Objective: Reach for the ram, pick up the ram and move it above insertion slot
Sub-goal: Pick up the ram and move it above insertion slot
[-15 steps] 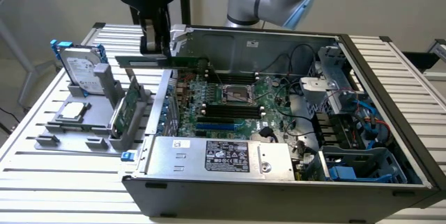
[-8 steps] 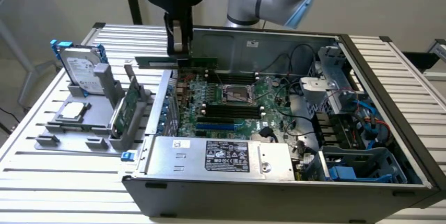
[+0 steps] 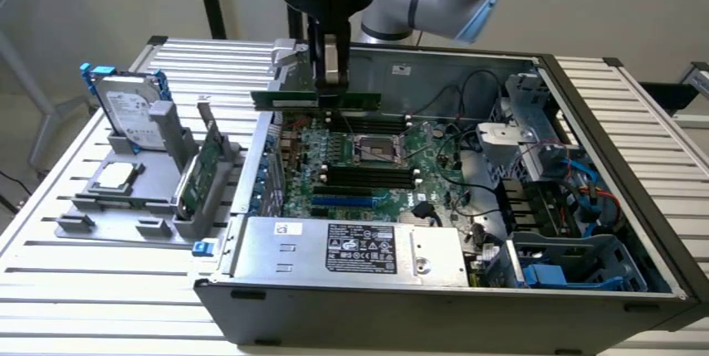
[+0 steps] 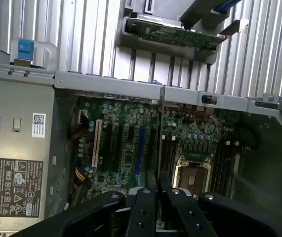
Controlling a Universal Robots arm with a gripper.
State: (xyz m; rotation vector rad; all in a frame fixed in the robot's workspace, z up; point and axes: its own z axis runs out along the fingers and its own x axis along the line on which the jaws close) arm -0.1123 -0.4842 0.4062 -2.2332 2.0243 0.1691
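My gripper [image 3: 329,89] is shut on the ram [image 3: 290,100], a long thin green stick. It hangs level in the air over the back part of the open computer case. In the wrist view the ram [image 4: 160,133] shows edge-on as a thin line running out from between the black fingers [image 4: 143,207] of the gripper [image 4: 158,185]. The black insertion slots [image 3: 360,175] lie on the motherboard in front of the processor socket [image 3: 371,147]. From the wrist, the stick's edge runs along just beside those slots [image 4: 170,150], well above the board.
The case walls [image 3: 576,99] ring the motherboard, with the power supply [image 3: 354,248] at the front and cables and a drive cage [image 3: 554,198] at the exterior view's right. On the left a grey fixture [image 3: 122,198] holds a hard drive [image 3: 124,111] and a wider green card [image 3: 198,175].
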